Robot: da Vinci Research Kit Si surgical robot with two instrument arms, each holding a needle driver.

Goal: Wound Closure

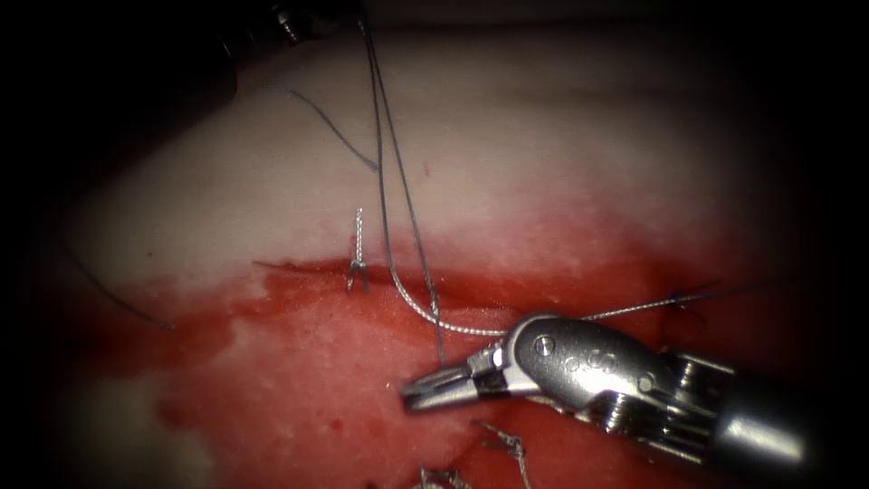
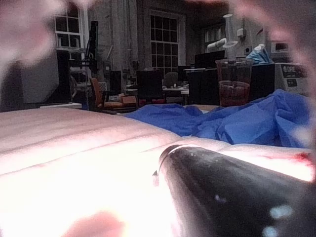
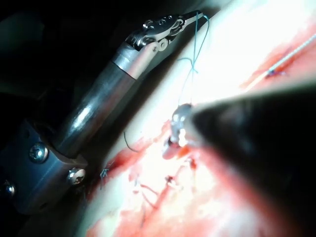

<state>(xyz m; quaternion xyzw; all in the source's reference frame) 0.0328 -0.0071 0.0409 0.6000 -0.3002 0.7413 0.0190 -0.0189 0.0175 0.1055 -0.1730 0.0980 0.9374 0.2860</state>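
Red-stained tissue (image 1: 543,163), blue drape (image 2: 237,123) beyond; left claw (image 3: 190,17) grips thread (image 1: 385,181), right claw (image 1: 433,389) seemingly clamps it too.

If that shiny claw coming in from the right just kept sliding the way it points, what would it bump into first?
Probably nothing but the tissue: the right claw points left over its red-wet surface, with the thread just above its tip. Depth is hard to judge.

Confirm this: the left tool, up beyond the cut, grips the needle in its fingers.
Wrong. The left tool, up beyond the cut, grips the thread, not the needle, in its fingers; the right wrist view shows it.
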